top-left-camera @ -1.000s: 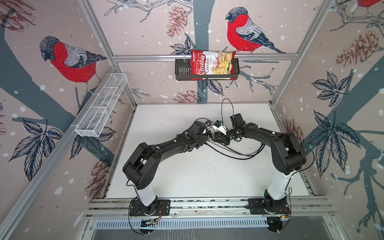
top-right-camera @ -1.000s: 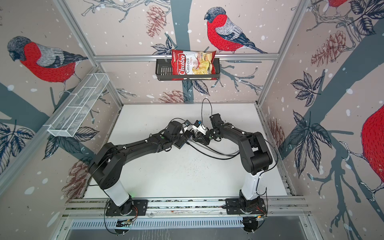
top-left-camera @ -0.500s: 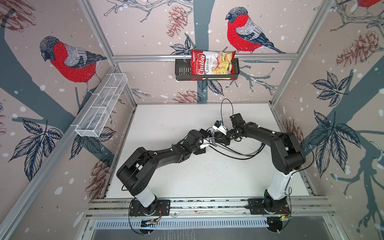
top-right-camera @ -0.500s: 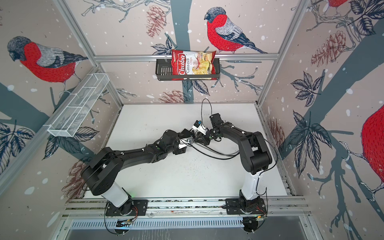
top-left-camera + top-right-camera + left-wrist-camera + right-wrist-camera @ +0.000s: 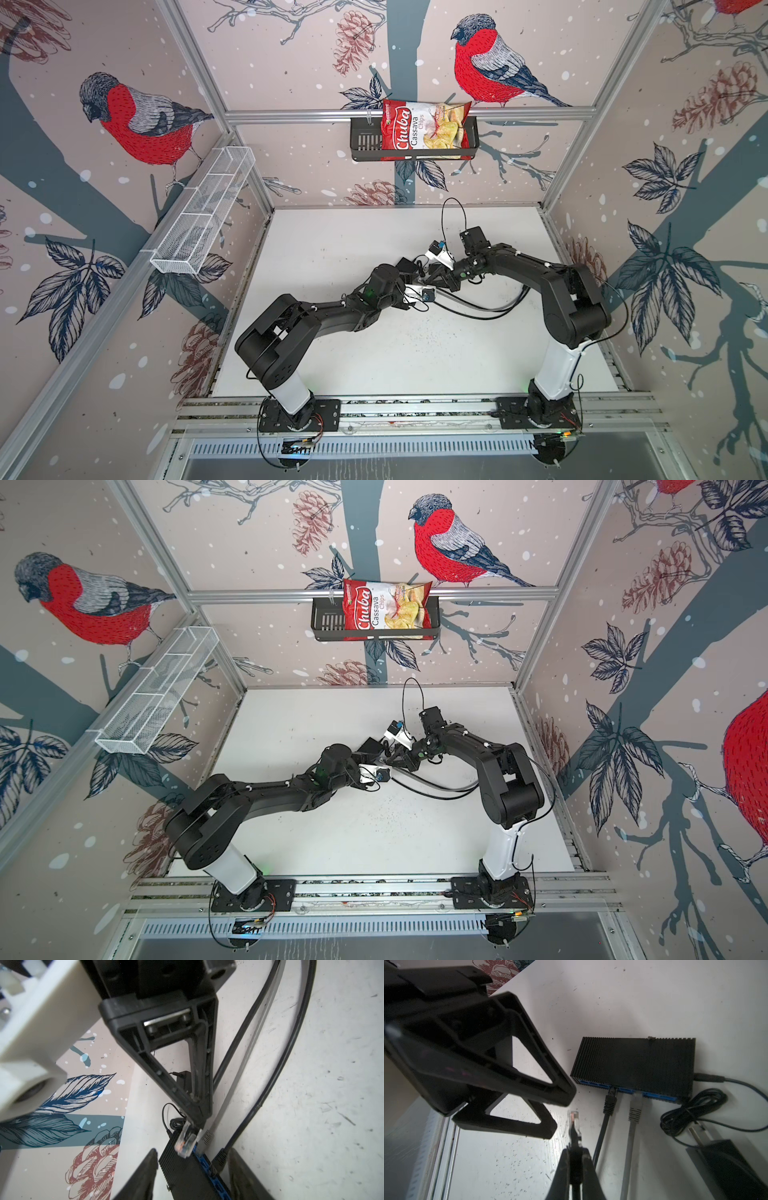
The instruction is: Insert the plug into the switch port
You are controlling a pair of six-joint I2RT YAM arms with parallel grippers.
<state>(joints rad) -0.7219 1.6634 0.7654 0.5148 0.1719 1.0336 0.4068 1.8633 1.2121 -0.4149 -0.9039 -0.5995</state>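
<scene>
The switch (image 5: pixel 633 1059) is a flat black ribbed box with a row of blue ports, lying on the white table. My right gripper (image 5: pixel 575 1150) is shut on the dark boot of the clear plug (image 5: pixel 573 1121). The plug hangs just short of the port row, apart from it. In the left wrist view the plug (image 5: pixel 185 1142) hovers over the switch (image 5: pixel 182 1169). My left gripper (image 5: pixel 193 1153) stands open astride the switch, with a strip of table showing beside one finger (image 5: pixel 147 1165). In both top views the grippers hide the switch.
A black cable (image 5: pixel 610 1101) and a grey cable (image 5: pixel 634 1111) are plugged into the ports. A thin coiled cord runs to the black adapter (image 5: pixel 726 1163) beside the switch. Loose black cables (image 5: pixel 478 309) loop over the table. A wire basket (image 5: pixel 203 216) and a chip-bag shelf (image 5: pixel 415 133) hang on the walls.
My left arm has drawn back and sunk lower, and its jaws have narrowed round the switch. The right arm holds the plug in the same place.
</scene>
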